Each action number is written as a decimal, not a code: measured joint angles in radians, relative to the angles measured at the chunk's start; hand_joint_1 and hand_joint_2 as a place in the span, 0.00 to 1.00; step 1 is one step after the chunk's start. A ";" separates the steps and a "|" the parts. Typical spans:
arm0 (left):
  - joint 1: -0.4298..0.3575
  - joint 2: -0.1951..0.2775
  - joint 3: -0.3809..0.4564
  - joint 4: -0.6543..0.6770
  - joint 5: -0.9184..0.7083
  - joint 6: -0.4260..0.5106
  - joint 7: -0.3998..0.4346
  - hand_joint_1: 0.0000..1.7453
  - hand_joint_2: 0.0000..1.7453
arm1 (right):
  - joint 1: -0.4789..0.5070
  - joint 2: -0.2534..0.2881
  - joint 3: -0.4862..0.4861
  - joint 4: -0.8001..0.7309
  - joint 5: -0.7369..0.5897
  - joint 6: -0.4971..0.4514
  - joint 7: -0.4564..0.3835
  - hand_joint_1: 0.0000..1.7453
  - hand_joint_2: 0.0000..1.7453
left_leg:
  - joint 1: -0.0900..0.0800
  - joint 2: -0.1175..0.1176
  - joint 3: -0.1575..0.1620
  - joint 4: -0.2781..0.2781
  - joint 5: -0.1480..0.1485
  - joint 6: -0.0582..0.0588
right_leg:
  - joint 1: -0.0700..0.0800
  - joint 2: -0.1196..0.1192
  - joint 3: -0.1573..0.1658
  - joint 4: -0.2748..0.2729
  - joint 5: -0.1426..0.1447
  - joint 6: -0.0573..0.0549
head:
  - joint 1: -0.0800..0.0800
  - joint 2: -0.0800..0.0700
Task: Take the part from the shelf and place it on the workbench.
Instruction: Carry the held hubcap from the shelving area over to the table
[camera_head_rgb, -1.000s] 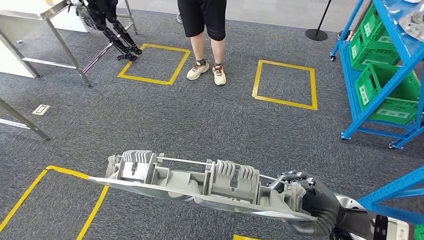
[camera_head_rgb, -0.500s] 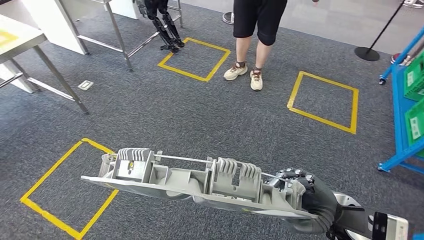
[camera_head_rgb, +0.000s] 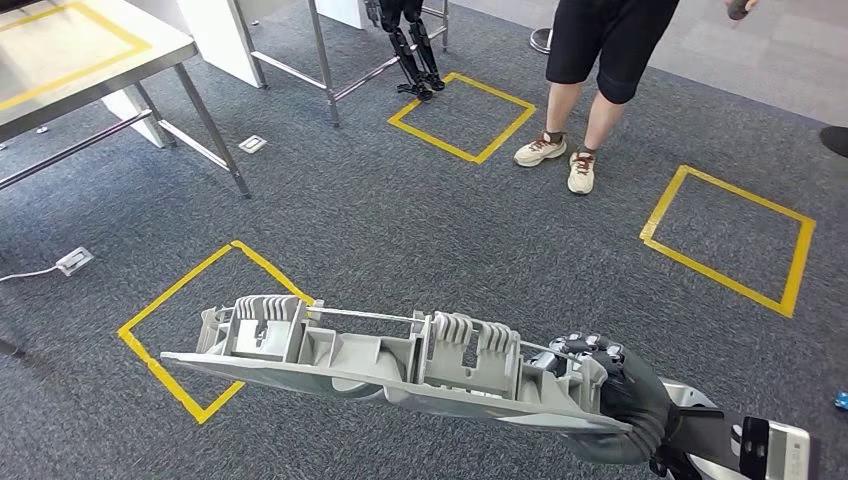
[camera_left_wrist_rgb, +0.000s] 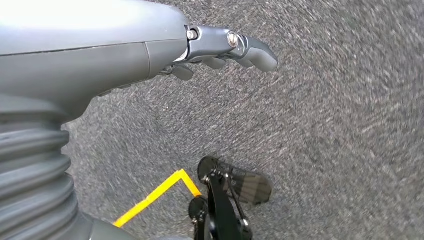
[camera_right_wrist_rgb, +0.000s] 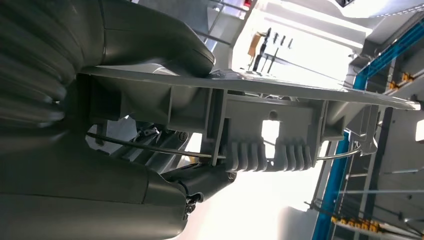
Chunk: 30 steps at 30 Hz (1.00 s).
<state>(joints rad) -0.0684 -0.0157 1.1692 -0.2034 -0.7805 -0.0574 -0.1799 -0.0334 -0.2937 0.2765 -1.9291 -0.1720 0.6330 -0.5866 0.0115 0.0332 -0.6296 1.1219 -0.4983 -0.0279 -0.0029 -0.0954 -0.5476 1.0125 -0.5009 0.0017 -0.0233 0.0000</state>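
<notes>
**Q:** Where is the long grey moulded plastic part (camera_head_rgb: 380, 365) with ribbed blocks and a thin metal rod along it?

**A:** Low in the head view, carried above dark grey carpet (camera_head_rgb: 420, 230). It runs from about 6 o'clock out toward 8 o'clock, roughly level, with its far end over a yellow tape square (camera_head_rgb: 205, 325) on the floor.

**Q:** What has hold of it?

**A:** The right hand (camera_head_rgb: 600, 385), at 5 o'clock. Its fingers wrap one end of the part; the right wrist view shows the thick grey thumb (camera_right_wrist_rgb: 150, 42) pressed on the flat edge of the part (camera_right_wrist_rgb: 260, 120), with darker fingers under it (the rod passes between them).

**Q:** And the left hand?

**A:** The left hand (camera_left_wrist_rgb: 220, 50) hangs over the carpet with nothing in it, fingers slightly curled and apart.

**Q:** What else is in frame?

**A:** A metal-legged workbench (camera_head_rgb: 90, 55) with yellow tape on its top at 10 o'clock. A person in black shorts and light trainers (camera_head_rgb: 585, 90) stands at 1 o'clock, just beside another yellow tape square (camera_head_rgb: 460, 115) at 12 o'clock. A third yellow tape square (camera_head_rgb: 735, 240) lies at 3 o'clock, and a white floor socket (camera_head_rgb: 75, 262) at 9 o'clock.
</notes>
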 joint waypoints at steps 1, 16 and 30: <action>-0.001 -0.001 0.001 0.000 0.000 -0.001 -0.001 0.00 1.00 | 0.000 0.000 0.000 0.000 0.000 0.000 0.000 1.00 1.00 | -0.001 0.016 0.027 -0.051 0.016 0.006 | 0.001 -0.011 0.001 0.003 -0.003 0.005 | 0.000 0.000; -0.004 -0.011 0.013 0.000 0.013 -0.007 -0.007 0.00 1.00 | 0.001 0.000 -0.004 0.001 -0.001 0.003 0.004 1.00 1.00 | 0.005 -0.142 0.023 -0.087 0.048 0.043 | -0.012 0.152 -0.026 0.069 -0.021 0.041 | 0.018 0.000; -0.001 -0.015 0.014 0.000 -0.001 -0.018 -0.006 0.00 1.00 | 0.000 0.012 -0.004 0.001 -0.009 0.009 0.035 1.00 1.00 | 0.001 -0.007 -0.026 0.043 -0.015 0.001 | -0.003 0.003 0.001 -0.005 0.002 -0.003 | 0.002 0.000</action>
<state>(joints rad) -0.0697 -0.0307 1.1833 -0.2034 -0.7811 -0.0757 -0.1863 -0.0335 -0.2815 0.2720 -1.9280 -0.1810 0.6424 -0.5515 0.0121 0.0259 -0.6553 1.1646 -0.5130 -0.0271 -0.0059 -0.0928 -0.5471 1.0074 -0.4991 -0.0012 -0.0214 0.0000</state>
